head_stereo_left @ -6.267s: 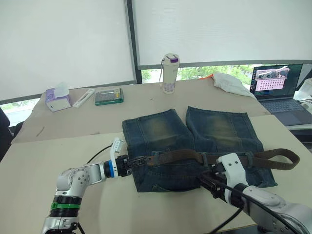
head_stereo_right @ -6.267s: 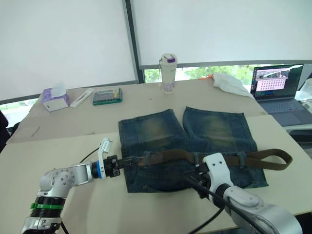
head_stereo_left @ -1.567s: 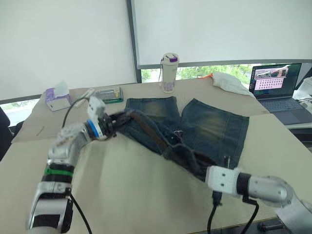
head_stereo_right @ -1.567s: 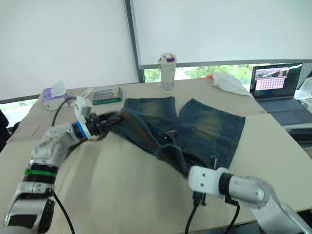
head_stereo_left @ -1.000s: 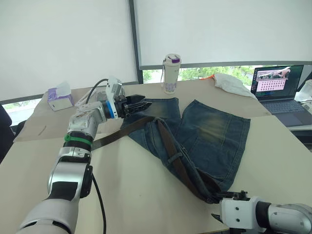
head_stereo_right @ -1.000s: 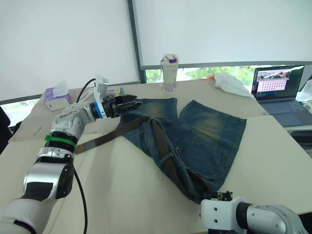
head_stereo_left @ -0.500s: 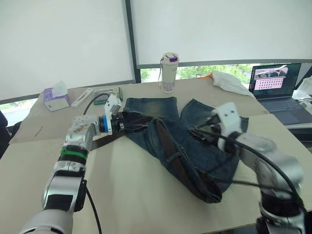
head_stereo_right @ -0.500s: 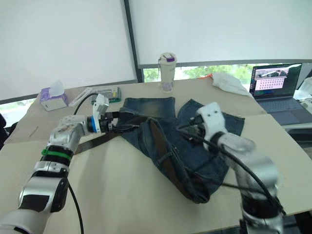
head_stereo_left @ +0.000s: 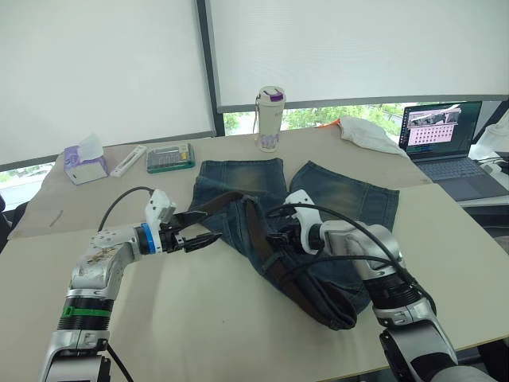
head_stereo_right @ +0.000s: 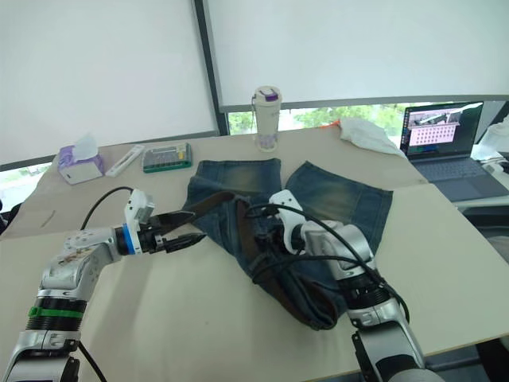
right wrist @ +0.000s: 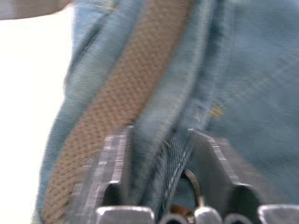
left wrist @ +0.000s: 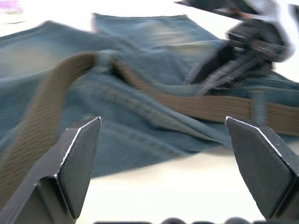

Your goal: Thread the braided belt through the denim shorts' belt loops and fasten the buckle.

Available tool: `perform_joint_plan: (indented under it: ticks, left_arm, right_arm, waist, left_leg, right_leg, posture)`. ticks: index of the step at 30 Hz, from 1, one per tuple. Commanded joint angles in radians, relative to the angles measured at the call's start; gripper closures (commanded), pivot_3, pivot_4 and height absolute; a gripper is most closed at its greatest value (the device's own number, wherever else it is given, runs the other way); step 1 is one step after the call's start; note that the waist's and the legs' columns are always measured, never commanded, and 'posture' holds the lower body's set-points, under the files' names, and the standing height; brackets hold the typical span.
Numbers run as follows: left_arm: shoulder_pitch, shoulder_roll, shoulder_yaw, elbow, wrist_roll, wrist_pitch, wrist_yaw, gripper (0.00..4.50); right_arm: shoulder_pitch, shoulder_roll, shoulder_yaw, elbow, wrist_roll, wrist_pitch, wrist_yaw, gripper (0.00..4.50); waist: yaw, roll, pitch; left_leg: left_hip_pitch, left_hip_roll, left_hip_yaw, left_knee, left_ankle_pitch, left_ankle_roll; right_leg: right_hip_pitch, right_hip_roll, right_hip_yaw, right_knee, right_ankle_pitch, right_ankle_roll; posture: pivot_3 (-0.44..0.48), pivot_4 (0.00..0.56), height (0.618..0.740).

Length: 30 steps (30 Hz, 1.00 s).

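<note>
**Q:** What are the two grippers doing?

**A:** The left gripper (head_stereo_left: 205,237) hovers with its fingers spread wide and nothing between them, tips just short of the near-left edge of the shorts (head_stereo_left: 338,199). In its wrist view the belt (left wrist: 44,112) runs across the denim beyond the parted fingers. The right gripper (right wrist: 159,154) is pressed into the middle of the garment, its fingers still parted and closing around a bunched fold of the waistband, with the belt lying just beside one finger.

**Q:** Where do the shorts and belt lie?

**A:** The shorts sit crumpled and skewed at mid-table (head_stereo_left: 238,334), legs pointing toward the far side, waistband trailing toward the near right. The belt arcs over them from a raised loop at the upper left, down along the waistband to the dark bunched end at the near right. I cannot make out the buckle.

**Q:** How much free room is there?

**A:** Bare tabletop lies in front of and to the left of the left gripper, and on the right of the shorts up to the table's edge. Along the far edge stand a tissue box (head_stereo_left: 83,163), a green case (head_stereo_left: 170,157) and a bottle (head_stereo_left: 269,119); a laptop (head_stereo_left: 442,142) sits far right, well apart from the denim.
</note>
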Motion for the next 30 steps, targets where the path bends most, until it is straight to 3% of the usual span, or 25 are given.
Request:
perform_joint_plan:
  ticks: [1,2,3,7,12,15,18,19,22,23,26,28,30]
  left_arm:
    - [-0.047,0.003,0.066,-0.019,-0.047,0.020,0.063,0.00]
    - [-0.067,0.001,0.077,-0.010,-0.060,0.033,0.079,0.00]
    - [-0.093,0.001,0.084,0.000,-0.070,0.044,0.089,0.00]
    - [-0.196,0.003,0.076,0.069,-0.077,0.050,0.100,0.00]
    - [-0.365,-0.022,-0.036,0.209,0.019,-0.031,0.075,0.00]
    - [-0.435,-0.043,-0.096,0.275,0.053,-0.055,0.030,0.00]
    - [-0.452,-0.040,-0.190,0.322,0.122,-0.099,-0.046,0.00]
    - [-0.443,-0.028,-0.229,0.334,0.151,-0.115,-0.084,0.00]
    - [-0.371,0.066,-0.355,0.351,0.256,-0.185,-0.229,0.00]
    - [-0.345,0.101,-0.389,0.350,0.286,-0.211,-0.275,0.00]
    - [-0.236,0.224,-0.444,0.304,0.318,-0.273,-0.419,0.77]
    - [-0.206,0.228,-0.407,0.270,0.273,-0.232,-0.418,1.45]
    - [-0.189,0.201,-0.348,0.231,0.214,-0.208,-0.387,1.45]
  right_arm:
    - [0.006,-0.020,0.081,-0.115,0.017,-0.094,0.113,3.91]
    - [0.012,-0.032,0.117,-0.139,0.007,-0.124,0.144,4.36]
    - [0.019,-0.043,0.159,-0.167,0.000,-0.165,0.186,4.44]
    - [0.015,-0.047,0.245,-0.150,-0.034,-0.244,0.247,4.44]
    - [0.023,-0.123,0.276,-0.148,-0.094,-0.346,0.318,4.44]
    - [0.060,-0.170,0.218,-0.243,-0.066,-0.309,0.317,4.44]
    - [0.133,-0.210,0.104,-0.402,0.049,-0.214,0.322,3.61]
    - [0.160,-0.222,0.074,-0.451,0.076,-0.183,0.314,3.15]
    - [0.257,-0.262,-0.027,-0.589,0.111,-0.098,0.238,2.25]
    - [0.287,-0.279,-0.055,-0.631,0.120,-0.071,0.219,2.25]
    - [0.410,-0.375,-0.114,-0.774,0.140,0.019,0.184,2.21]
    - [0.465,-0.444,-0.105,-0.823,0.112,0.043,0.153,2.21]
    - [0.513,-0.540,-0.053,-0.864,0.084,0.071,0.142,2.21]
  waist:
    - [-0.001,0.000,0.000]
    - [-0.001,0.000,0.000]
    - [-0.001,0.000,0.000]
    - [0.000,0.000,0.000]
    - [0.016,0.000,0.000]
    - [0.017,0.000,0.000]
    - [0.018,0.000,0.000]
    - [0.017,0.000,0.000]
    - [0.010,0.001,-0.001]
    - [0.007,0.002,-0.002]
    - [-0.001,0.004,-0.001]
    - [0.006,0.003,-0.001]
    - [0.036,0.002,0.000]
  left_leg:
    - [0.000,0.000,0.000,0.000,0.000,0.000]
    - [0.000,0.000,-0.001,0.000,0.000,0.000]
    - [0.000,0.000,-0.001,0.000,0.000,0.000]
    - [0.000,0.000,-0.003,0.001,0.000,-0.001]
    - [0.000,-0.003,-0.004,0.002,0.000,-0.001]
    - [0.000,-0.004,-0.004,0.003,0.000,-0.001]
    - [-0.002,-0.003,-0.005,0.003,0.000,-0.001]
    - [-0.003,-0.003,-0.006,0.003,0.000,-0.001]
    - [-0.003,-0.002,-0.006,0.002,0.000,-0.001]
    - [-0.003,-0.002,-0.006,0.002,0.000,-0.001]
    - [-0.001,-0.001,-0.006,-0.002,-0.001,-0.002]
    - [-0.002,-0.001,-0.007,-0.002,-0.001,-0.001]
    - [-0.004,-0.002,-0.007,0.002,-0.001,0.000]
  right_leg:
    - [0.000,0.000,0.000,0.000,0.000,0.000]
    - [0.000,0.000,-0.001,0.000,0.000,0.000]
    - [0.001,0.000,-0.002,0.000,0.000,0.000]
    - [0.002,0.000,-0.006,-0.001,0.000,0.000]
    - [0.002,0.000,-0.010,0.000,0.000,0.000]
    - [0.003,-0.001,-0.015,-0.001,0.000,0.000]
    - [0.002,-0.002,-0.017,-0.001,0.000,0.000]
    - [0.002,-0.003,-0.017,-0.001,0.000,0.000]
    - [0.002,-0.003,-0.017,-0.001,0.000,0.000]
    - [0.001,-0.003,-0.016,-0.001,0.000,0.000]
    - [-0.001,-0.001,-0.010,-0.001,0.000,-0.001]
    - [-0.003,0.000,-0.006,-0.001,0.000,-0.001]
    - [-0.001,0.000,-0.007,-0.004,0.000,-0.001]
  posture:
    - [0.000,0.150,0.740]
    - [0.000,0.150,0.740]
    - [0.000,0.150,0.740]
    - [0.000,0.150,0.740]
    - [0.000,0.150,0.740]
    - [0.000,0.150,0.740]
    - [0.000,0.150,0.740]
    - [0.000,0.150,0.740]
    - [0.000,0.150,0.740]
    - [0.000,0.150,0.740]
    - [0.000,0.150,0.740]
    - [0.000,0.150,0.740]
    - [0.000,0.150,0.740]
